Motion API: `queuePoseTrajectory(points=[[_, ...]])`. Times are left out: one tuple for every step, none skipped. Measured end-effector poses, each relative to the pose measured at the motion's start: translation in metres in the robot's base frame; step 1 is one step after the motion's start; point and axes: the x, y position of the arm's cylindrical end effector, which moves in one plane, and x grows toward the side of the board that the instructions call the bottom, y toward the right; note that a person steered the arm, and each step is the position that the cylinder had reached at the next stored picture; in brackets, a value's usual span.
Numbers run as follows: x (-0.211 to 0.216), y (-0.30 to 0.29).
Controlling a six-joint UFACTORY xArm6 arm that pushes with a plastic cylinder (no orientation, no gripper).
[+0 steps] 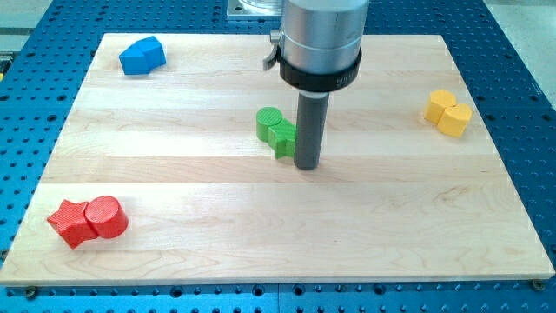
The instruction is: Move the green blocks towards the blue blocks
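Two green blocks sit touching near the board's middle: a green cylinder (269, 123) and a green block of unclear shape (283, 139) just to its lower right. Two blue blocks (142, 56) lie joined at the view's top left. My tip (307, 165) rests on the board right beside the lower green block, on its right side, touching or nearly touching it. The rod hides part of that block's right edge.
A red star-like block (71, 223) and a red cylinder (106, 216) sit together at the bottom left. Two yellow blocks (447, 112) sit at the right. The wooden board (278, 243) lies on a blue perforated table.
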Motion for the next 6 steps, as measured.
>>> queuePoseTrajectory(points=[[-0.027, -0.018], [-0.046, -0.037], [-0.067, -0.054], [-0.086, -0.078], [-0.097, -0.114], [-0.104, -0.143]])
